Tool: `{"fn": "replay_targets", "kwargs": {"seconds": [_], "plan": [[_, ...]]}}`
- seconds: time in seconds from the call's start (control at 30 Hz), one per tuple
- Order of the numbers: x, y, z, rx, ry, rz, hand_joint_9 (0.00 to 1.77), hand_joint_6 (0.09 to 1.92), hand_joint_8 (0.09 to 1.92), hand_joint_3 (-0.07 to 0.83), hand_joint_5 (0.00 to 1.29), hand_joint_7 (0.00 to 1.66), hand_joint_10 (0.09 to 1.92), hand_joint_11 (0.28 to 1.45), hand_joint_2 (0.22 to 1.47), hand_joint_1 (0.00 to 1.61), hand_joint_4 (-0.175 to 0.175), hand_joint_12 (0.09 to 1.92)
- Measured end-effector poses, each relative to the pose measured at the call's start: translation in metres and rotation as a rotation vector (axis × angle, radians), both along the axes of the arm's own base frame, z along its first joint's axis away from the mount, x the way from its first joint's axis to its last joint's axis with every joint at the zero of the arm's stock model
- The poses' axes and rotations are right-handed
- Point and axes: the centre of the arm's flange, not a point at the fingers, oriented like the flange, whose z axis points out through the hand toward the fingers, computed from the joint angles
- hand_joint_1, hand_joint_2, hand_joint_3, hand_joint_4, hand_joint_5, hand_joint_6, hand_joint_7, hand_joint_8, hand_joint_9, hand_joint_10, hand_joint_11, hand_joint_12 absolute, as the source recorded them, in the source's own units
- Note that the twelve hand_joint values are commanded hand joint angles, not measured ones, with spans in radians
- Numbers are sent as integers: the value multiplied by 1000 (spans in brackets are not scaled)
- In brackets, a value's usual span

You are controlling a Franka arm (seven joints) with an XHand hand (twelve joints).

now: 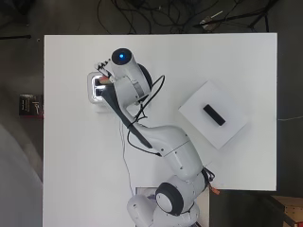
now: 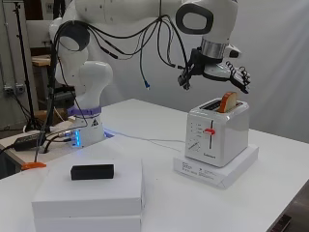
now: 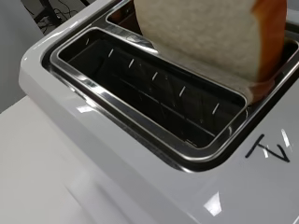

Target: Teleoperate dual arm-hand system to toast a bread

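Hand [image 2: 231,73] hovers just above white toaster [image 2: 217,136], fingers [image 2: 243,79] relaxed, holding nothing. Bread slice [image 2: 228,102] stands in far slot, top half poking out. Red lever [image 2: 209,131] up. Toaster sits on flat white box [image 2: 235,167] on surface [image 2: 270,203].

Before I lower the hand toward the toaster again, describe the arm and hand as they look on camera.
The arm is glossy white with rounded segments and dark grey rings at its joints. Black cables hang in loops along it toward the wrist. A blue light glows at its base and another on the joint seen from overhead. The hand is black and white, with slim segmented fingers.
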Motion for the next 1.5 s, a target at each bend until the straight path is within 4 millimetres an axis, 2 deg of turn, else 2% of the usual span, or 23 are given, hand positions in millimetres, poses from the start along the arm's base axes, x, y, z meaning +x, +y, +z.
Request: {"fn": "replay_targets", "kwargs": {"seconds": [0.07,0.17,0.27,0.33,0.43,0.5,0.53,0.57,0.6,0.63,0.67,0.7,0.77,0.83,0.87,0.9,0.97,1.0,1.07,1.2,1.27,1.37,1.5], "plan": [[1,-3,3,-2,-2,-53,371,87,87,-1,164,230,87,417,1022,17,-110,87],[2,-30,-12,-25,-8,-183,408,87,87,-5,277,302,87,418,993,1,-88,87],[3,-63,-31,-79,-4,-302,309,87,87,-9,236,226,87,386,974,0,-69,87],[13,-88,-36,-119,-15,-380,282,87,87,-8,219,210,87,376,969,0,-67,87],[30,-132,-31,-141,-47,-492,292,87,87,-2,244,233,87,374,978,0,-73,87],[35,-148,-32,-137,-45,-541,303,87,87,4,256,247,87,375,990,0,-80,87],[36,-154,-40,-136,-31,-555,390,87,87,4,264,296,87,414,995,0,-86,87],[36,-162,-53,-140,-13,-569,717,87,409,0,330,612,526,580,1019,0,-95,539],[37,-171,-68,-149,4,-585,1085,87,1019,-3,413,940,1109,791,1029,0,-106,1122],[36,-181,-84,-157,21,-601,1317,87,1418,-3,546,1139,1495,918,1033,0,-96,1503],[36,-189,-100,-158,38,-615,1432,87,1609,-2,710,1240,1710,970,1039,0,-57,1714],[37,-199,-120,-148,64,-634,1478,87,1689,0,827,1291,1820,997,1047,0,-21,1823],[37,-211,-145,-121,100,-663,1511,87,1752,2,886,1335,1899,1066,1062,0,-5,1900],[34,-212,-152,-109,105,-661,1549,87,1834,3,926,1367,1917,1156,1081,3,15,1917],[33,-208,-154,-105,106,-650,1565,87,1876,3,978,1379,1919,1188,1090,9,48,1919],[31,-203,-156,-101,105,-635,1579,87,1906,3,967,1389,1920,1209,1095,14,46,1920],[31,-198,-156,-93,95,-622,1612,87,1920,-2,565,1369,1920,1228,1086,5,-81,1920],[32,-196,-153,-82,84,-615,1619,87,1920,-3,415,1348,1920,1221,1080,2,-126,1920],[33,-191,-145,-58,68,-577,1623,87,1920,-5,298,1333,1920,1215,1071,0,-164,1920],[33,-178,-126,-17,19,-484,1635,87,1920,-10,293,1341,1920,1250,1038,0,-175,1920],[29,-170,-123,-14,13,-464,1667,87,1920,-6,309,1393,1920,1295,1034,0,-175,1920],[25,-169,-129,5,38,-448,1716,87,1920,4,318,1459,1920,1338,1060,4,-175,1908],[27,-172,-147,13,93,-456,1739,87,1920,5,355,1514,1920,1381,1093,24,-164,1874]]}}
